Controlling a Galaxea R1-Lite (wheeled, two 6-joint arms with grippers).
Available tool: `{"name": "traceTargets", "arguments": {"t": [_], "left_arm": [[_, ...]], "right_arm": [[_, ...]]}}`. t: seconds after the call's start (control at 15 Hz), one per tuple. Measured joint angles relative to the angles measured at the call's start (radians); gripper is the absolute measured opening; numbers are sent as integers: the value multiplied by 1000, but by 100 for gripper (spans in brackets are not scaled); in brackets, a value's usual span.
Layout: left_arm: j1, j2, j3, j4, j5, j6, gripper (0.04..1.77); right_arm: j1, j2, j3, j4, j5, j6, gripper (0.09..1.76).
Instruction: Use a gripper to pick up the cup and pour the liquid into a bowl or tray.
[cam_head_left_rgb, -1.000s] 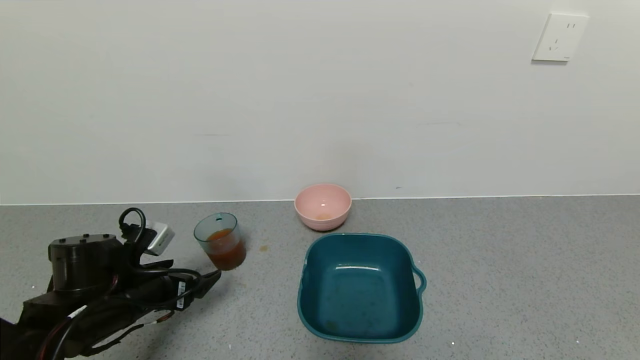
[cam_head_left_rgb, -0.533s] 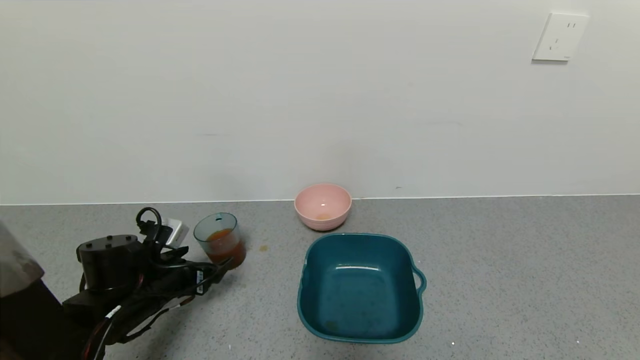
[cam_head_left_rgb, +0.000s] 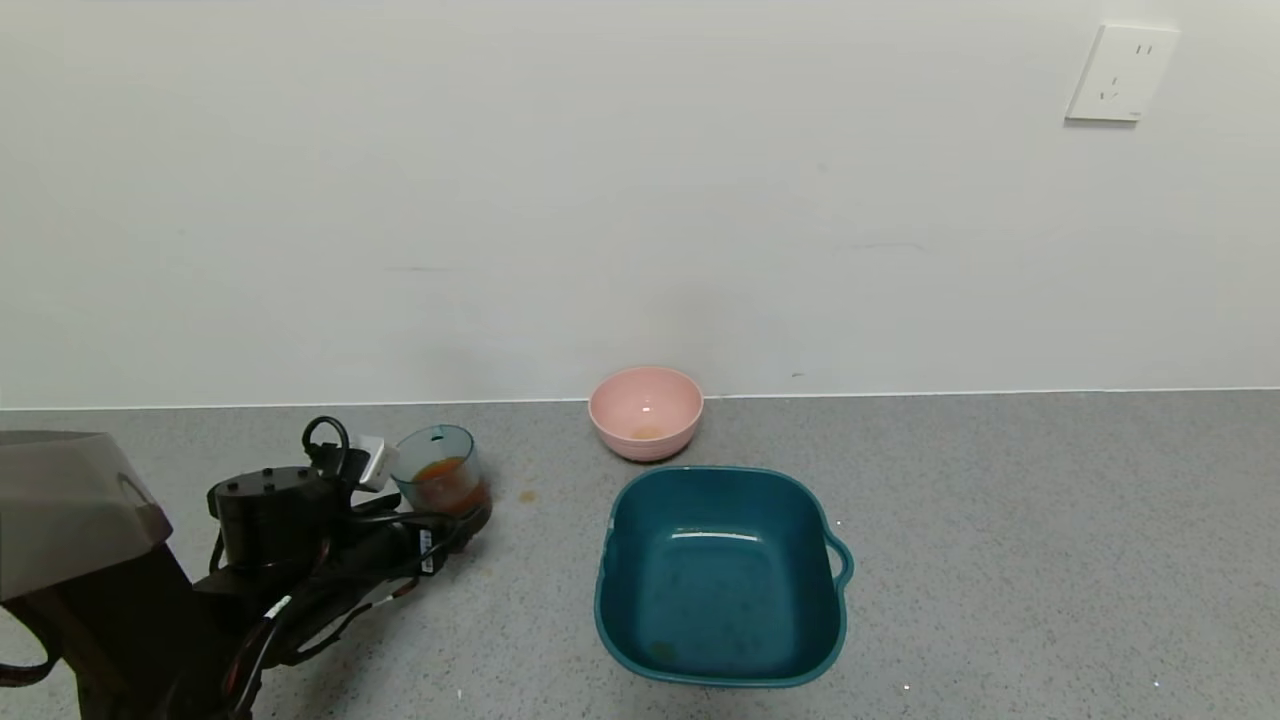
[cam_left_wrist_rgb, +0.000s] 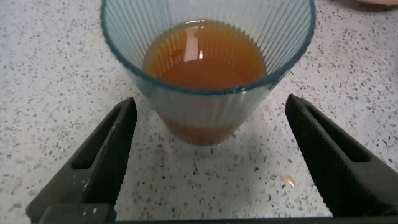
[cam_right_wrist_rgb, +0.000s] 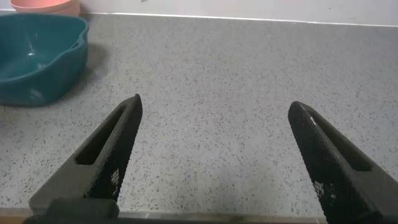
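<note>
Head view is showing the left gripper (cam_head_left_rgb: 455, 515) reaching in low over the grey counter (cam_head_left_rgb: 1000, 520) from the robot's left, its black body trailing looped cables and a small silver-white block. Its tips are hovering on either side of the cup (cam_head_left_rgb: 440, 482), which is standing upright on the counter, well to the left of the pink bowl (cam_head_left_rgb: 646, 412) and the teal basin (cam_head_left_rgb: 722, 575). The bowl is sitting near the wall (cam_head_left_rgb: 640, 200), just behind the basin; whether the two are touching is not clear. A white socket (cam_head_left_rgb: 1120, 73) is showing high on the wall at the right. A small brownish spot is lying on the counter just right of the cup.

In the left wrist view, the left gripper (cam_left_wrist_rgb: 208, 149) is holding its jaws wide open, one finger (cam_left_wrist_rgb: 102, 158) on each side of the cup (cam_left_wrist_rgb: 208, 68), with a clear gap of counter showing between each finger and the ribbed wall. The cup is standing between the fingers, not touched by either. The liquid (cam_left_wrist_rgb: 205, 56), orange-brown and translucent, is filling the cup to about half its height, with a small glint on its surface.

In the right wrist view, the right gripper (cam_right_wrist_rgb: 214, 155) is hovering over bare counter with its jaws spread wide and nothing between them. The basin (cam_right_wrist_rgb: 37, 59) and an edge of the bowl (cam_right_wrist_rgb: 46, 6) are lying far off from it.
</note>
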Motion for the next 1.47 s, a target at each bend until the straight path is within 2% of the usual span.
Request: {"name": "traceTargets", "arguments": {"t": [0.33,0.73,1.47], "left_arm": [[-10,59,6,-164,29,-10,172],[-16,112,26,-244,28,-23,172],[-18,154,3,-262,29,-24,172]], "right_arm": [[0,0,0,0,0,0,171],[0,0,0,0,0,0,171],[0,0,0,0,0,0,171]]}}
